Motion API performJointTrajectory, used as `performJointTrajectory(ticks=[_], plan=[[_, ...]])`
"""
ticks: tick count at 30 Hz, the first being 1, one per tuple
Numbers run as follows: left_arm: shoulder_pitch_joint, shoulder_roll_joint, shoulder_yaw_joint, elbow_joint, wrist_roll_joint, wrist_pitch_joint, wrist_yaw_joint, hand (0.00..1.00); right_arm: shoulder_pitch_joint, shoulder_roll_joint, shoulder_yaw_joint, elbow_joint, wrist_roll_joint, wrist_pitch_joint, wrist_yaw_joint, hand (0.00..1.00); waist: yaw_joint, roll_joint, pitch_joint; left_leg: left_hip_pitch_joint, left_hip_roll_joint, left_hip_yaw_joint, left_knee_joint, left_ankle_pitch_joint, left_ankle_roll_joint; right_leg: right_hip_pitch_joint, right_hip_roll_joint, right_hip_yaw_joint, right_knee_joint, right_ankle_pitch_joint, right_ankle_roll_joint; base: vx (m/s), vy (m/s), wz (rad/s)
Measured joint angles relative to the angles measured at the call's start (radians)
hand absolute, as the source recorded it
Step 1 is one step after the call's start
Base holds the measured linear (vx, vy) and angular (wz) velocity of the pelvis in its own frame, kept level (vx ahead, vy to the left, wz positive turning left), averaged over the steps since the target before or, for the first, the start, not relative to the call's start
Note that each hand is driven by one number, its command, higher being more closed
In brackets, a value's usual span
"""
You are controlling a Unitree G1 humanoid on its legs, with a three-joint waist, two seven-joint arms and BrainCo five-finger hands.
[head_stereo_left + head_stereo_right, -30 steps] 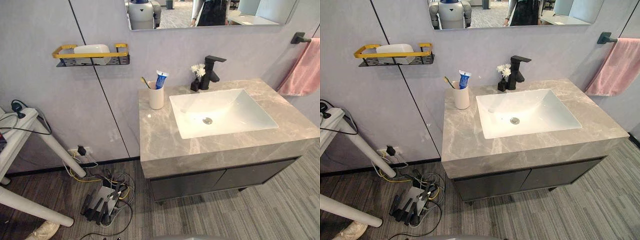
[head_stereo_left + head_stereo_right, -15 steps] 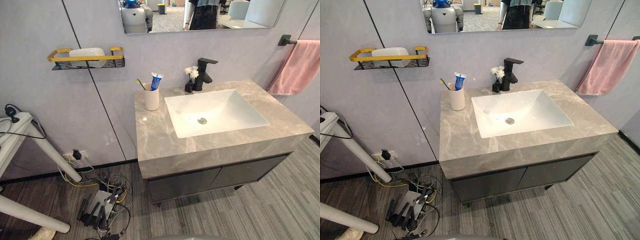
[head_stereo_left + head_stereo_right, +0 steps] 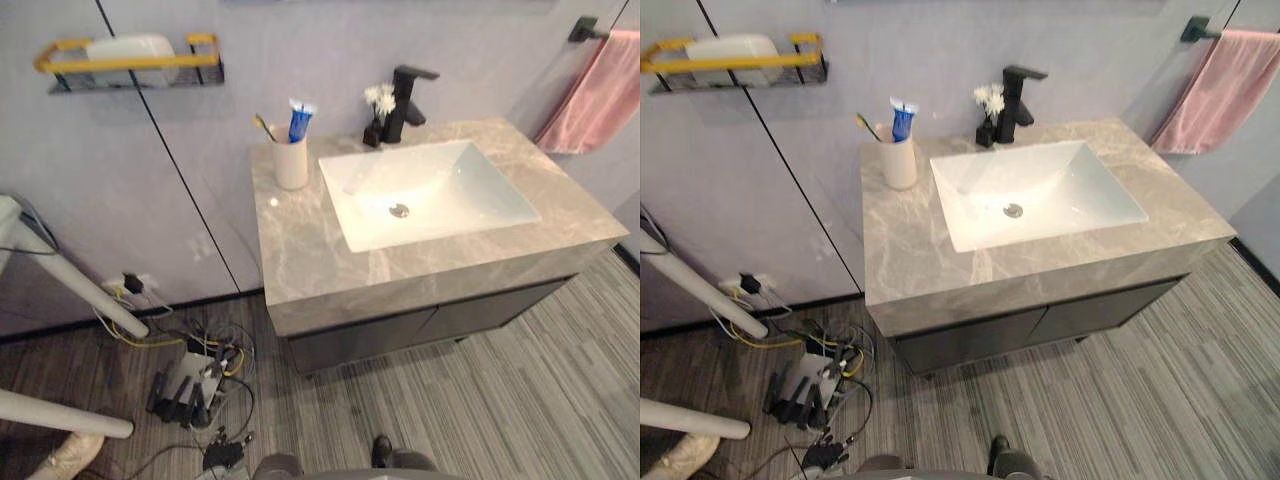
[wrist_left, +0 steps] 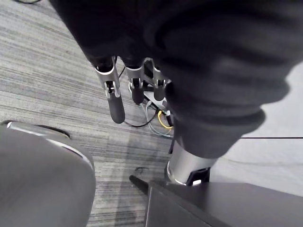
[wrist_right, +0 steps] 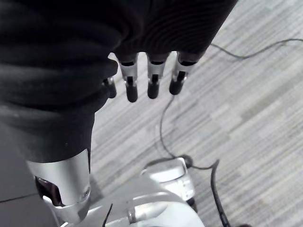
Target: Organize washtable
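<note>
The washtable's grey marble counter (image 3: 310,260) holds a white sink (image 3: 480,195) with a black faucet (image 3: 405,98) behind it. Beside the faucet is a small dark vase of white flowers (image 3: 377,101). At the counter's back left corner stands a cream cup (image 3: 291,164) with a blue toothpaste tube (image 3: 298,121) and a toothbrush (image 3: 263,127) in it. My left hand (image 4: 116,101) hangs over the floor with straight fingers, holding nothing. My right hand (image 5: 151,86) also hangs over the floor, fingers relaxed and empty. Both are far from the counter.
A yellow and black wall shelf (image 3: 130,64) at the upper left carries a white container (image 3: 130,46). A pink towel (image 3: 590,95) hangs from a bar at the right. Cables and a router lie on the floor left of the dark cabinet (image 3: 400,335), near white table legs (image 3: 60,290).
The whole picture has shifted: the camera looks further down, the mirror has left the top edge and more floor shows. Nothing on the counter has moved.
</note>
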Motion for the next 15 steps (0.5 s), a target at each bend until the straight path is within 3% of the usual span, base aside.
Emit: performJointTrajectory(ticks=[3, 4, 5, 6, 7, 8, 11, 12, 13, 14, 15], plan=[[-0.022, -0.012, -0.014, -0.006, 0.000, -0.008, 0.000, 0.00, -0.009, -0.006, 0.000, -0.042, 0.001, 0.001, 0.000, 0.00, 0.002, 0.014, 0.006, -0.034, -0.005, 0.063, 0.025, -0.009, 0.017, -0.047, 0.002, 0.063, -0.015, 0.041, 0.019, -0.06, 0.125, -0.70], [-0.031, -0.015, -0.017, -0.009, 0.000, -0.009, -0.001, 0.00, -0.008, -0.009, -0.001, -0.059, 0.006, 0.003, 0.000, 0.00, 0.001, 0.023, 0.007, -0.054, -0.006, 0.083, 0.030, -0.008, 0.023, -0.058, 0.002, 0.072, -0.051, 0.086, 0.021, -0.11, 0.153, -0.74], [-0.040, -0.032, -0.014, -0.011, -0.001, -0.009, -0.001, 0.00, -0.013, -0.016, -0.002, -0.064, 0.015, 0.002, -0.001, 0.00, 0.005, 0.041, 0.005, -0.071, 0.003, 0.129, 0.004, 0.010, 0.064, -0.058, 0.004, 0.071, -0.138, 0.157, 0.019, -0.15, 0.144, -1.00], [-0.039, -0.045, -0.003, -0.019, -0.001, -0.010, 0.000, 0.00, -0.035, -0.024, -0.011, -0.062, 0.022, 0.011, -0.003, 0.00, 0.007, 0.042, 0.010, -0.063, 0.007, 0.193, -0.031, 0.025, 0.093, -0.088, -0.018, -0.019, -0.026, 0.097, -0.021, -0.13, 0.107, -1.00], [-0.035, -0.047, -0.004, -0.019, -0.001, -0.009, -0.001, 0.00, -0.037, -0.025, -0.010, -0.061, 0.023, 0.014, -0.005, 0.00, 0.007, 0.042, 0.012, -0.049, 0.005, 0.220, -0.048, 0.032, 0.098, -0.105, -0.043, -0.084, 0.093, 0.034, -0.049, -0.10, 0.086, -1.07], [-0.020, -0.050, -0.004, -0.031, -0.002, -0.006, -0.001, 0.00, -0.028, -0.023, -0.011, -0.060, 0.025, 0.015, -0.010, 0.00, 0.005, 0.049, 0.016, -0.014, 0.001, 0.273, -0.069, 0.040, 0.107, -0.100, -0.101, -0.186, 0.286, -0.046, -0.064, -0.09, 0.085, -1.09], [0.023, -0.022, -0.001, -0.037, -0.002, -0.007, -0.006, 0.00, -0.041, -0.032, -0.008, -0.014, 0.025, 0.007, -0.024, 0.00, 0.006, 0.029, -0.008, 0.022, 0.000, 0.392, -0.074, 0.039, 0.109, -0.021, -0.222, -0.306, 0.526, -0.119, -0.067, -0.08, -0.008, -1.08], [0.024, -0.012, 0.019, -0.028, -0.003, -0.004, -0.011, 0.00, -0.053, -0.034, -0.008, 0.019, 0.014, 0.007, -0.023, 0.00, 0.007, 0.001, -0.027, 0.017, 0.002, 0.430, -0.049, 0.039, 0.108, 0.009, -0.272, -0.336, 0.534, -0.113, -0.073, -0.04, -0.108, -1.18], [0.023, -0.005, 0.030, -0.027, -0.003, -0.002, -0.014, 0.00, -0.058, -0.033, -0.005, 0.031, 0.005, 0.008, -0.021, 0.00, 0.017, -0.008, -0.032, 0.008, 0.004, 0.439, -0.022, 0.039, 0.108, 0.010, -0.275, -0.351, 0.501, -0.126, -0.056, -0.10, -0.158, -1.42], [0.019, -0.018, 0.047, -0.018, -0.004, 0.006, -0.020, 0.00, -0.062, -0.046, -0.004, 0.037, -0.016, 0.006, -0.017, 0.00, 0.041, 0.017, -0.030, -0.047, 0.044, 0.414, 0.043, 0.033, 0.111, 0.040, -0.215, -0.369, 0.406, -0.119, -0.085, -0.17, -0.106, -1.65], [0.026, -0.030, 0.049, -0.009, -0.005, 0.006, -0.021, 0.00, -0.083, -0.061, 0.001, 0.057, -0.028, 0.008, -0.008, 0.00, 0.062, 0.028, -0.059, -0.072, -0.029, 0.329, -0.091, 0.042, 0.117, 0.051, -0.182, -0.303, 0.271, -0.127, -0.074, -0.25, -0.073, -1.72]])
